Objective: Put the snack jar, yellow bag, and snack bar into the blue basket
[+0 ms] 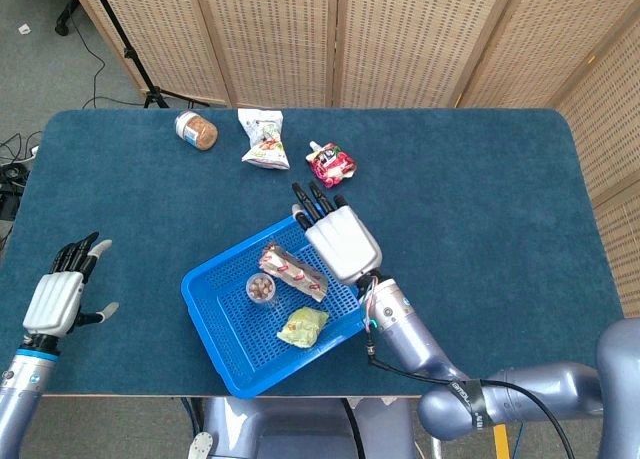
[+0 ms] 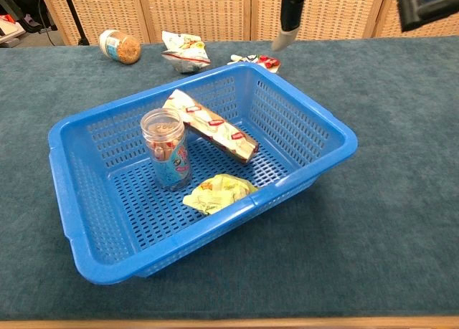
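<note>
Inside the blue basket (image 2: 315, 125) the snack jar (image 2: 166, 149), yellow bag (image 2: 218, 192) and snack bar (image 2: 211, 126) all lie, so the task looks finished; right hand (image 1: 340, 237) and left hand (image 1: 62, 297) are spread, holding nothing.

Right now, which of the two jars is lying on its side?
The jar with brown contents at the table's far left, outside the basket. The snack jar inside the basket stands upright beside the snack bar.
</note>
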